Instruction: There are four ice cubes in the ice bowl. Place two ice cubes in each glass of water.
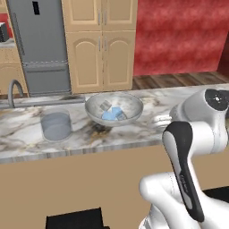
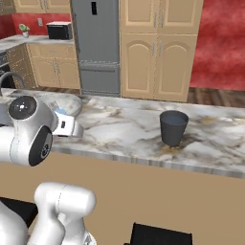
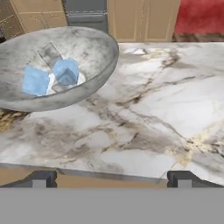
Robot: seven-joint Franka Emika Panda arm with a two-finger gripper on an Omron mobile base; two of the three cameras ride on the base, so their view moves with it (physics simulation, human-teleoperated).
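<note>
The ice bowl [image 3: 98, 54] is a wide mottled grey dish at the upper left of the hand view. It holds pale blue ice cubes [image 3: 36, 81], with one more cube [image 3: 65, 72] beside a greyer one. My gripper [image 3: 113, 179] is open, its fingertips [image 3: 43, 178] wide apart with nothing between them. It hovers at the counter's near edge, to the right of the ice bowl [image 1: 134, 106]. A translucent grey-blue glass of water [image 1: 56, 126] stands left of the bowl. A dark charcoal glass of water [image 2: 173, 127] stands further right on the counter.
The marble counter [image 1: 27, 134] runs across the view, with a curved tap [image 1: 13, 89] at its far left. Behind it stand a grey fridge [image 1: 40, 44] and wooden cupboards [image 1: 100, 44]. My own arm [image 1: 188, 179] rises at the right.
</note>
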